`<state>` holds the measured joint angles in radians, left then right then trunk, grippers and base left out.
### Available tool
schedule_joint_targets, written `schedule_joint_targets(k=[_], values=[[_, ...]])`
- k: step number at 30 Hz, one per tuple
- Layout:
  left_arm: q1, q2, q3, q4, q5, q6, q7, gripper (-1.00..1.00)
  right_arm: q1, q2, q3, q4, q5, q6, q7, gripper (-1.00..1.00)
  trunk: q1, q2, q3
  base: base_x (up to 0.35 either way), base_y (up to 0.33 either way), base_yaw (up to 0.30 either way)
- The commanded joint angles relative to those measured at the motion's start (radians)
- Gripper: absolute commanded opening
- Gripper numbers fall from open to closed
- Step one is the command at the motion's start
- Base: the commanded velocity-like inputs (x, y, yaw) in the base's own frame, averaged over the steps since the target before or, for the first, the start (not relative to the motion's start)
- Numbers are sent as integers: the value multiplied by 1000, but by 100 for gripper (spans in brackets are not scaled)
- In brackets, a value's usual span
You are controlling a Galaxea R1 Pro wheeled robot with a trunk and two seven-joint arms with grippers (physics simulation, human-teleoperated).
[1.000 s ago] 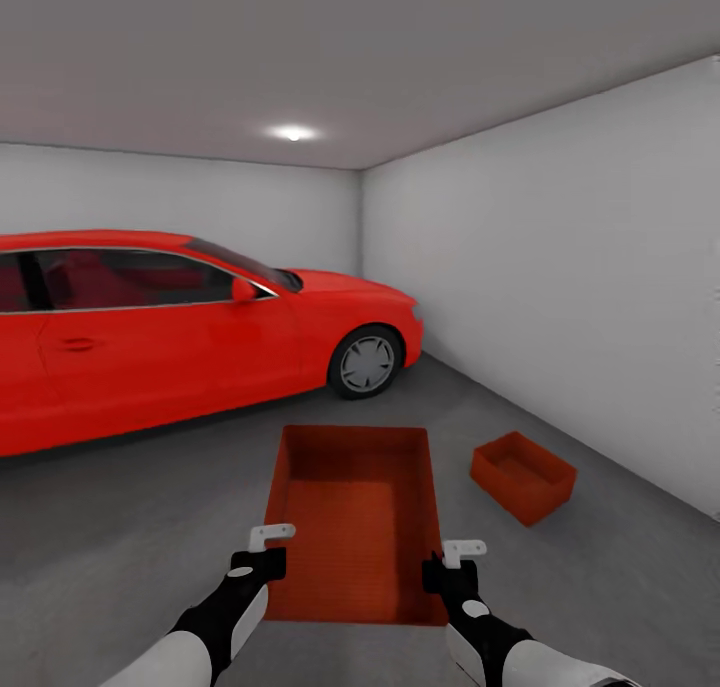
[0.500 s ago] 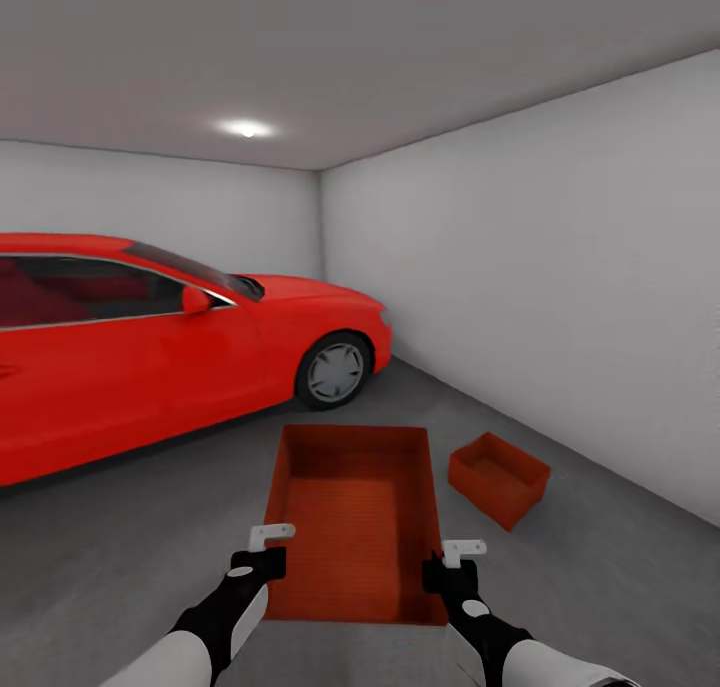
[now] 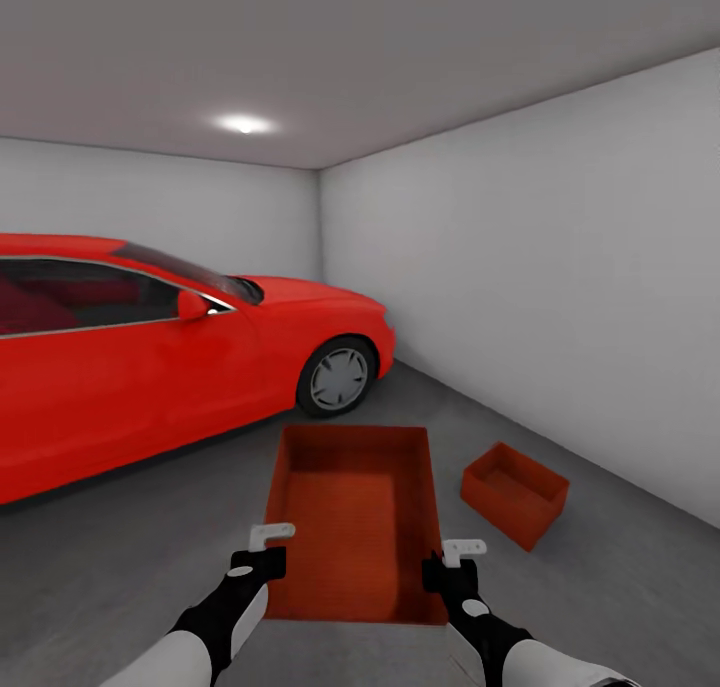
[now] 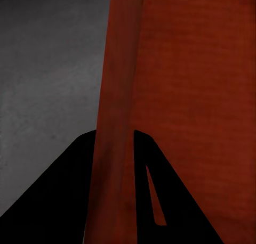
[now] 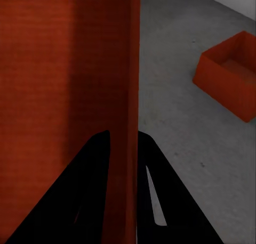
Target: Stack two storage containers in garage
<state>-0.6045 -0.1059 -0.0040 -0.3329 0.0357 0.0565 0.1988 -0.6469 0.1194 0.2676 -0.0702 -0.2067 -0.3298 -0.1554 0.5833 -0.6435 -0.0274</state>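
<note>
ahead: held box (image 3: 352,512) spans the space between both grippers, blocks low forward view | left: red car (image 3: 150,357) walls off that side, bare floor (image 3: 120,547) strip before it | right: second box (image 3: 514,492) on floor, near white wall (image 3: 560,287), open floor between it and held box

left arm: reaches forward from low in the head view, forearm angled inward.
left tool (image 3: 268,545): fingers (image 4: 64,190) clamp one side wall of the carried container (image 3: 352,512).
right arm: mirrors it.
right tool (image 3: 452,557): fingers (image 5: 88,185) pinch the opposite wall.
</note>
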Motion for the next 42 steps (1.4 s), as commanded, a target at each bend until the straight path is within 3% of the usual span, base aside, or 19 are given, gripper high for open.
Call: schedule_joint_targets(k=[1,17,42], values=[[0,-1,9,0,7,6,8,-100,-2,3,-10,-4,1,-3,-1,-100,1,-2,-2,317,182,-144],[0,0,9,-4,6,5,10,-100,-2,2,-10,-3,1,-3,-4,-100,1,-2,-2,316,173,-254],[0,0,9,-5,6,5,10,-100,-2,2,-10,-4,1,-3,-4,-100,1,-2,-2,315,86,-280]])
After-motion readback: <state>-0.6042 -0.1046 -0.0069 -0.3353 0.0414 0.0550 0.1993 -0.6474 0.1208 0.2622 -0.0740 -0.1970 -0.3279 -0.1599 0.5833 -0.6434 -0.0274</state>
